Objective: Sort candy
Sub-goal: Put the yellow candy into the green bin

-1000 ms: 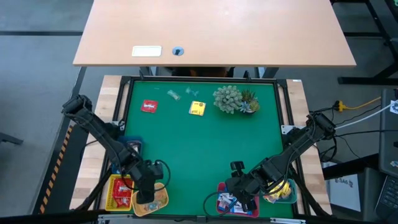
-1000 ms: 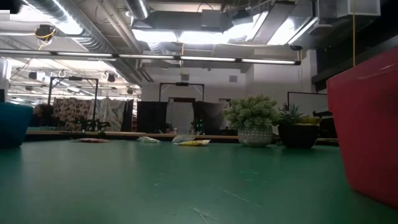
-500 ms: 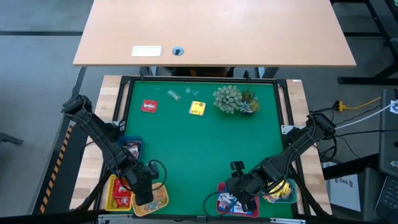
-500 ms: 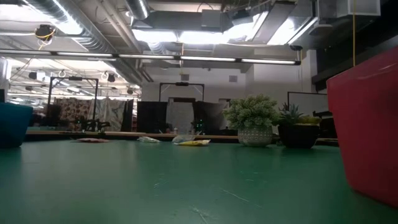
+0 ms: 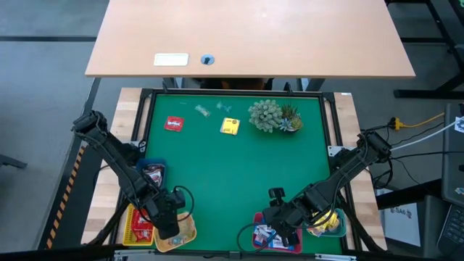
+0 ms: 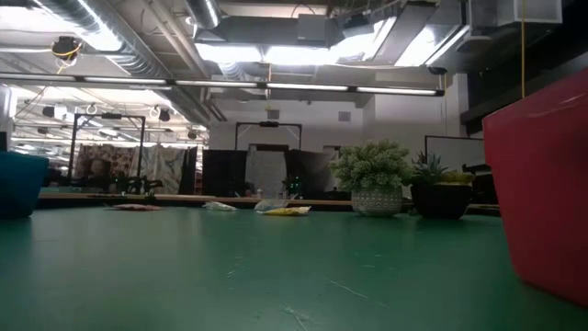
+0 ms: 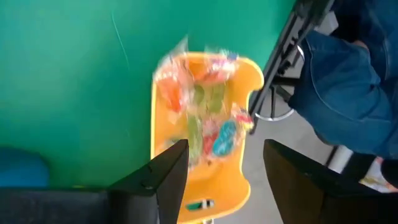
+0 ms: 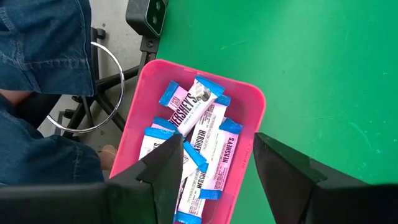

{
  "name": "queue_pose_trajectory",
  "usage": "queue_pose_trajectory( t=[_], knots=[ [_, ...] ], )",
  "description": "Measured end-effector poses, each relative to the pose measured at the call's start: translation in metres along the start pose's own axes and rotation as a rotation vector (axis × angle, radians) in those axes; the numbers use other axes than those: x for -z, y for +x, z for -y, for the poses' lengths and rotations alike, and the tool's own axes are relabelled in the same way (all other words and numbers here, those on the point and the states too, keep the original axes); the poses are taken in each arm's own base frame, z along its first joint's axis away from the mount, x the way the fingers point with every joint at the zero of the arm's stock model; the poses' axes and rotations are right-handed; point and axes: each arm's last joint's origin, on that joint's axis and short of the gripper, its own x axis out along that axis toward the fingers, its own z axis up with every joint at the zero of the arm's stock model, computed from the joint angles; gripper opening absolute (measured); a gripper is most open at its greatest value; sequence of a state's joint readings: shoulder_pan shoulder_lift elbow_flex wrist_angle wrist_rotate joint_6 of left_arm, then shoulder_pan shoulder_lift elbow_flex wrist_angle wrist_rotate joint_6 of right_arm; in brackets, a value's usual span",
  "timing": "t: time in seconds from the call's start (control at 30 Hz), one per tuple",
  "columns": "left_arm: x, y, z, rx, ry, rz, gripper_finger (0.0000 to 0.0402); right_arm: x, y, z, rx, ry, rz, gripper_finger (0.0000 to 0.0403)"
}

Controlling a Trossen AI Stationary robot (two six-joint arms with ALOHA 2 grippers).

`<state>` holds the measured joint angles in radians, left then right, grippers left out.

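Note:
My left gripper point(image 5: 169, 229) point(image 7: 224, 180) hangs open over an orange tray point(image 7: 239, 74) at the table's near left. The tray holds several clear-wrapped candies point(image 7: 199, 118). My right gripper point(image 5: 280, 235) point(image 8: 217, 177) hangs open over a pink tray point(image 8: 252, 102) at the near edge, which holds several blue-and-white candy bars point(image 8: 196, 109). Neither gripper has anything between its fingers. At the far side of the green mat lie a red candy point(image 5: 174, 124), a yellow candy point(image 5: 230, 127) and two clear-wrapped ones point(image 5: 202, 110) point(image 5: 225, 107).
A spiky green plant point(image 5: 272, 116) stands at the far right of the mat. A blue tray point(image 5: 152, 172) and a yellow tray point(image 5: 136, 225) are at the left, and a yellow tray point(image 5: 330, 222) is at the near right. A person's jeans point(image 8: 37, 37) show beyond the near edge.
My left gripper has rolled a little about its own line while staying over the orange tray.

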<state>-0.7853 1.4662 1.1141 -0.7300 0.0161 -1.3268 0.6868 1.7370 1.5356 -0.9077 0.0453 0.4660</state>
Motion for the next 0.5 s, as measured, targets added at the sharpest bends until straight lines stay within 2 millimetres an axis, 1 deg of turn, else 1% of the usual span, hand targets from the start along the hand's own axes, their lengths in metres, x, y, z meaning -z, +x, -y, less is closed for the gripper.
queue_pose_trajectory(
  t=[0.13, 0.3, 0.4, 0.5],
  knots=[
    [-0.002, 0.0, -0.001, -0.019, 0.049, 0.069, 0.0202, -0.001, 0.0, 0.001, 0.052, -0.001, 0.026, 0.0195],
    [-0.011, -0.001, -0.003, -0.054, 0.105, 0.168, 0.0202, -0.003, -0.001, 0.007, 0.222, -0.037, 0.106, 0.0195],
    [-0.018, -0.001, -0.005, -0.072, 0.138, 0.203, 0.0201, -0.009, -0.002, 0.017, 0.351, -0.064, 0.156, 0.0195],
    [-0.025, -0.002, -0.007, -0.093, 0.173, 0.237, 0.0201, -0.019, -0.002, 0.037, 0.416, -0.01, 0.192, 0.0195]
  ],
)
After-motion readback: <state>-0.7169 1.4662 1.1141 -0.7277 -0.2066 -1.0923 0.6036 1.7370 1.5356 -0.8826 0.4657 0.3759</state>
